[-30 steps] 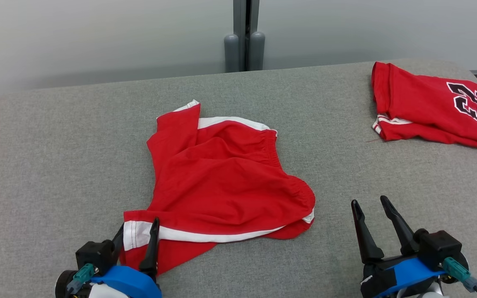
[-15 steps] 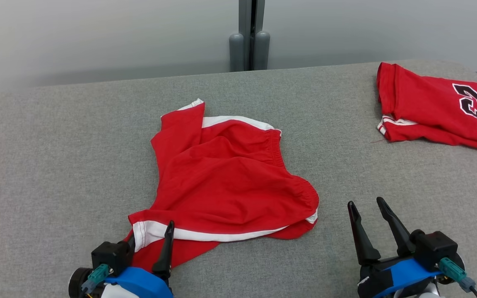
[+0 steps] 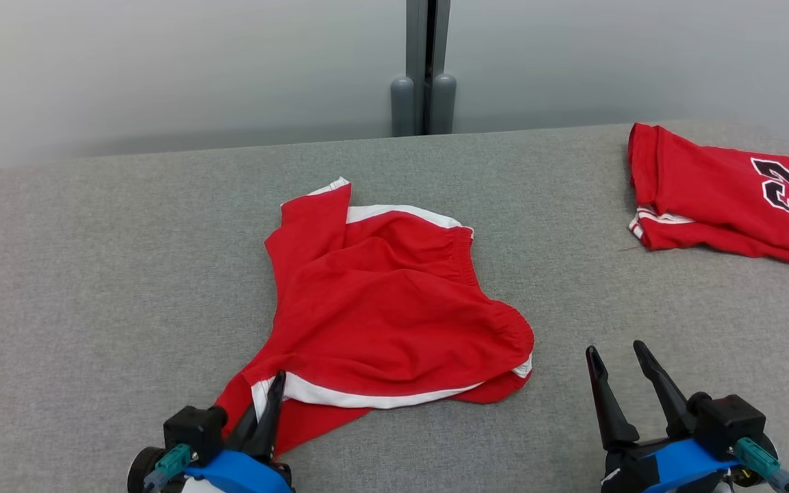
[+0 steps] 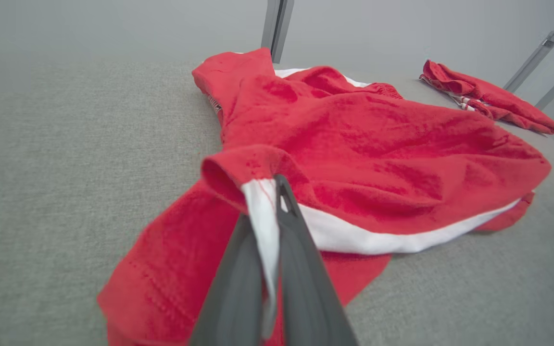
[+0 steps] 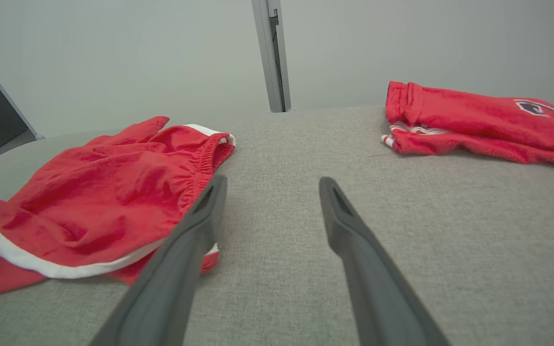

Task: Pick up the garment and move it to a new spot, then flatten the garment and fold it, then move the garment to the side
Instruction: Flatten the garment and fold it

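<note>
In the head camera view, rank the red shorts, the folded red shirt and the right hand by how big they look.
1. red shorts, clearly largest.
2. folded red shirt and right hand look about alike: the shirt lies farther away, the hand is close and cut off at the bottom edge.

Folded red jersey (image 3: 709, 198) on grey fabric surface (image 3: 93, 274), far right corner.
</note>
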